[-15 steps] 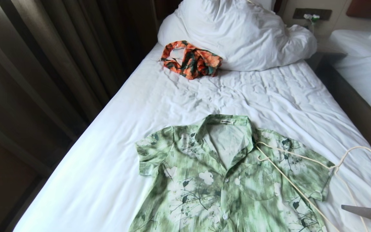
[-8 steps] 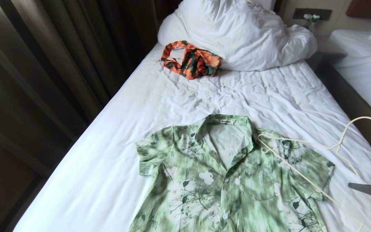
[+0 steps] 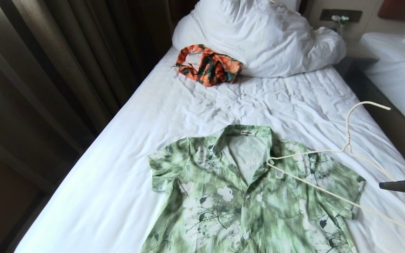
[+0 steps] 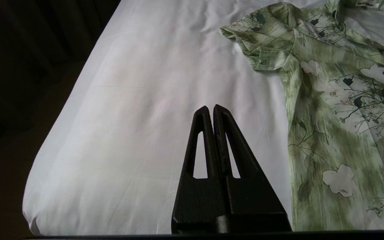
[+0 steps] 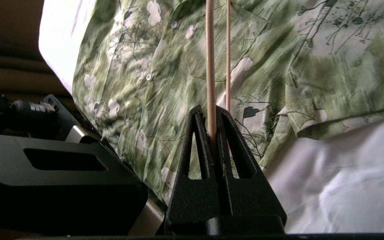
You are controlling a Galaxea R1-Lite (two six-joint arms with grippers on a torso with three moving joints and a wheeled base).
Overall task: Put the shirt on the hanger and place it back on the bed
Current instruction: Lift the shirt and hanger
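The shirt (image 3: 237,200) lies flat and face up on the bed (image 3: 125,168), collar toward the pillow. The cream wire hanger (image 3: 346,147) is tilted up over the shirt's right shoulder, hook raised, and its far corner hovers near the collar. My right gripper (image 3: 381,185) comes in from the right edge, shut on one of the hanger's side wires. The right wrist view shows that wire (image 5: 210,66) pinched in the right gripper (image 5: 211,111) above the shirt (image 5: 165,66). My left gripper (image 4: 211,108) is shut and empty over bare sheet (image 4: 152,100), beside the shirt's sleeve (image 4: 262,50).
A crumpled orange-and-green floral garment (image 3: 207,65) rests against the bulky white duvet (image 3: 258,35) at the head. Dark curtains (image 3: 47,77) run along the left side. A second white bed (image 3: 399,77) stands to the right across a narrow gap (image 3: 381,109).
My right gripper rose along the right edge with the hanger. The hanger lifted off the bed; its hook swung up and back, and its far corner shifted left toward the collar.
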